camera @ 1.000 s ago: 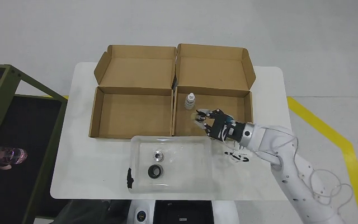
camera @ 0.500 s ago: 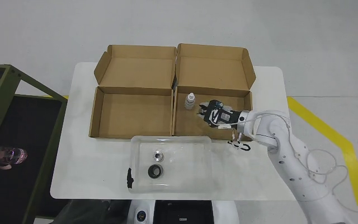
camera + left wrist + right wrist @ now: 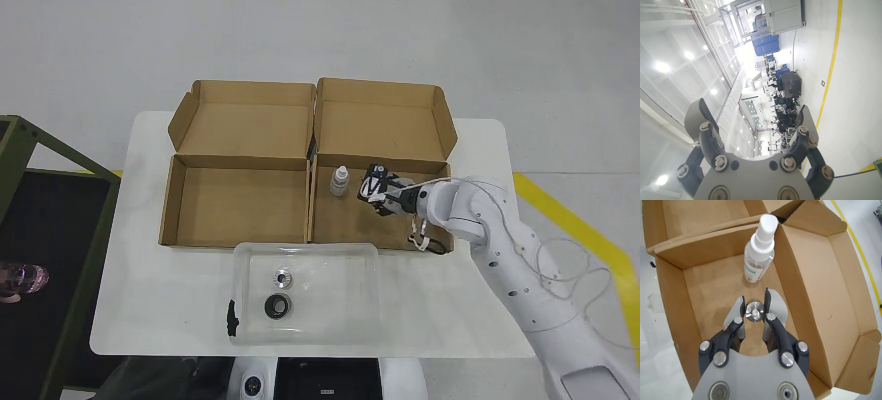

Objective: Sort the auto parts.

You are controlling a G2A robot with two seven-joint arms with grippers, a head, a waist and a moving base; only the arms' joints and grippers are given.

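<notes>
nearest the robot, a clear plastic bin [image 3: 340, 300] sits on the white table [image 3: 150, 280]. inside it, toward its left half, lie two parts: a small silver part [image 3: 283, 277] and, closer to the robot, a dark ring [image 3: 277, 305], near each other but apart. a small black piece [image 3: 232, 322] sits at the bin's near left corner.

the left gripper [image 3: 753, 108] points away from the table toward the hall's ceiling, its fingers spread wide with nothing between them.

just beyond the bin, two open cardboard boxes stand side by side, walls touching. the left box [image 3: 240, 205] has a bare floor. the right arm comes in over the near right part of the right box [image 3: 335, 220]. the right gripper [image 3: 372, 186] is above this box, and its fingers are closed narrowly on a round metal part [image 3: 754, 312] with a threaded stub at its centre, one pad pressing each side. whether the part touches the box floor i cannot tell.

just past the gripper, a clear spray bottle [image 3: 759, 256] with a white cap stands upright on the box floor, in the far corner next to the left box, close to the fingertips but apart from them.

farthest, both box lids are folded back open.
</notes>
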